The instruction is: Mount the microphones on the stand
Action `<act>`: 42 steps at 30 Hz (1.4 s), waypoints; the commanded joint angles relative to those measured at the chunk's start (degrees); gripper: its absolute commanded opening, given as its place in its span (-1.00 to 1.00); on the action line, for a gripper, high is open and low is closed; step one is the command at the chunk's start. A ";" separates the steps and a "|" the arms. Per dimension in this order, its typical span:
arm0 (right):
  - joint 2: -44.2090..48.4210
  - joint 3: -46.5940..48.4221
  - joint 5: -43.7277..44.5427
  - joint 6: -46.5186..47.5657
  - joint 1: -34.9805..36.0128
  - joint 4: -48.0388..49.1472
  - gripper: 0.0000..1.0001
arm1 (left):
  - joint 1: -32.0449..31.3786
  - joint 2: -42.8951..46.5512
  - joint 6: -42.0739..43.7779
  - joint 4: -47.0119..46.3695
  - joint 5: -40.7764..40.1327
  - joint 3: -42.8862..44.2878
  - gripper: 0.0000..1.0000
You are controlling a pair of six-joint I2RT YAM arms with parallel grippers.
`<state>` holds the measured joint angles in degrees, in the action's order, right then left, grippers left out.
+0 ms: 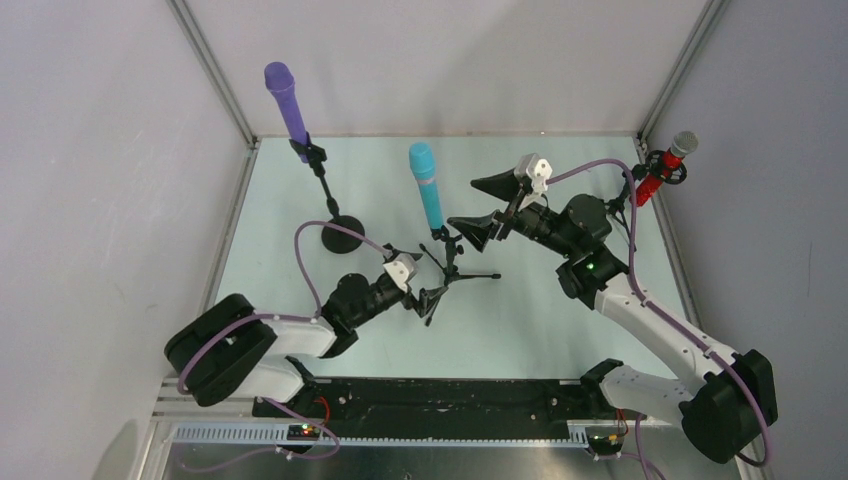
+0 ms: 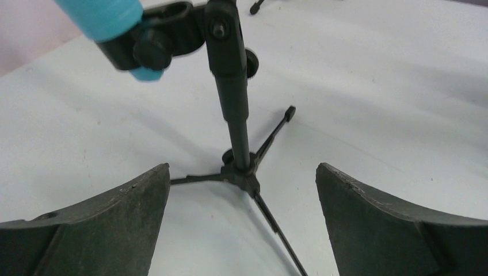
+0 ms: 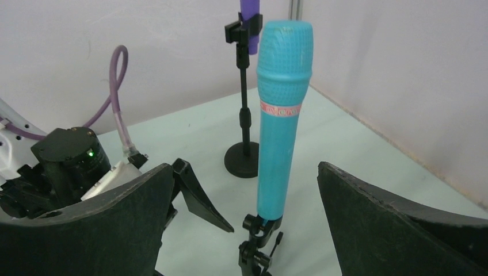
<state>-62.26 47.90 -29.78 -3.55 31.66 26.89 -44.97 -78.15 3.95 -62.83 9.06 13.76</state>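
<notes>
From above, the purple microphone [image 1: 286, 100] sits clipped on a round-base stand [image 1: 342, 233] at the far left of the pale surface [image 1: 540, 320], head tilted up and to the left. The teal microphone [image 1: 427, 190] stands in a tripod stand [image 1: 455, 262] near the middle. The red microphone [image 1: 663, 168] with its silver head rests in a black holder at the far right corner. The left end effector [image 1: 432, 300] lies low just beside the tripod's legs, fingers apart and empty. The right end effector [image 1: 483, 207] is spread wide just right of the teal microphone, holding nothing. The left wrist view shows the tripod's post and legs beyond the two parted fingers, untouched, with the teal microphone's lower end gripped in the clip at upper left. The right wrist view shows the teal microphone upright in its clip between the spread fingers, clear of both, with the purple one on its stand behind.
</notes>
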 commanded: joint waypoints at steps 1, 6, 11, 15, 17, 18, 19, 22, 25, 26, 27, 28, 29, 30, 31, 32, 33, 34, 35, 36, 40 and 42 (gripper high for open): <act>1.54 -1.24 -0.04 -1.93 -1.07 0.22 0.99 | 0.21 4.16 -1.45 5.26 -2.54 -0.83 0.99; 2.39 -3.32 -0.14 -2.64 -1.97 -0.88 0.99 | 0.46 7.42 -3.40 13.65 -4.27 -0.43 0.99; 3.27 -6.79 -0.49 -6.15 -5.41 0.65 0.99 | 1.34 11.37 -6.16 21.78 -7.98 0.00 0.99; 4.03 -10.24 -0.65 -10.17 -9.52 1.26 0.99 | 2.45 15.77 -8.28 28.35 -13.26 0.55 0.99; 4.31 -11.79 0.11 -11.26 -11.40 0.37 0.99 | 3.29 18.07 -9.25 32.43 -15.73 1.42 0.99; 4.50 -12.70 0.49 -11.55 -12.58 -0.17 0.99 | 3.99 19.51 -9.50 35.28 -16.39 2.21 0.99; 4.78 -13.12 1.50 -11.56 -13.07 -1.43 0.99 | 4.35 20.18 -9.86 36.62 -17.26 2.62 0.99; 5.53 -15.71 4.67 -11.10 -15.59 -4.15 0.99 | 7.02 23.60 -9.70 41.98 -16.96 4.38 0.99; 6.80 -18.92 7.08 -10.69 -18.51 -5.35 0.99 | 9.64 26.21 -9.79 45.27 -17.50 5.55 1.00; 7.42 -19.52 8.20 -10.31 -19.15 -5.67 0.99 | 11.00 27.42 -9.89 46.68 -18.18 5.78 0.99; 7.68 -20.88 8.75 -10.10 -20.47 -5.78 0.99 | 12.37 28.53 -9.86 47.89 -18.54 6.22 0.99; 8.34 -21.56 10.02 -9.88 -21.19 -5.91 0.99 | 13.07 29.13 -9.88 48.33 -19.21 6.38 0.98; 8.71 -22.61 10.67 -9.80 -22.74 -6.07 0.99 | 14.34 30.17 -9.82 48.81 -19.45 6.66 0.97; 9.37 -23.08 12.28 -9.59 -23.51 -6.46 0.99 | 14.89 30.73 -9.41 48.88 -20.18 6.78 0.97; 9.71 -23.94 13.69 -9.40 -25.07 -6.96 0.99 | 15.61 31.80 -8.52 49.14 -20.77 7.06 0.97; 10.41 -24.53 14.35 -9.25 -26.54 -7.26 0.99 | 15.74 32.34 -7.86 49.39 -22.40 7.38 0.97; 10.76 -24.83 15.68 -8.70 -27.17 -7.99 1.00 | 15.91 33.37 -6.29 49.45 -24.37 7.53 0.97; 11.44 -25.32 16.45 -8.38 -28.43 -8.30 1.00 | 15.94 33.74 -5.60 49.46 -25.46 7.69 0.97; 12.12 -25.58 17.86 -7.63 -28.86 -8.87 0.99 | 15.96 34.55 -4.49 49.49 -27.95 7.78 0.97; 12.36 -26.10 18.76 -7.31 -29.66 -9.05 0.99 | 16.05 34.99 -4.26 49.45 -29.01 7.93 0.97; 14.83 -29.46 25.40 -5.86 -30.51 -7.40 1.00 | 16.63 34.94 -0.58 49.22 -35.24 8.22 0.97; 15.78 -33.30 27.34 -4.18 -30.37 -2.80 1.00 | 17.61 34.58 -0.02 48.45 -37.66 7.80 0.97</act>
<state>-48.60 19.53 -9.30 -11.31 1.45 18.20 -29.02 -43.64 0.16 -13.10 -20.71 19.55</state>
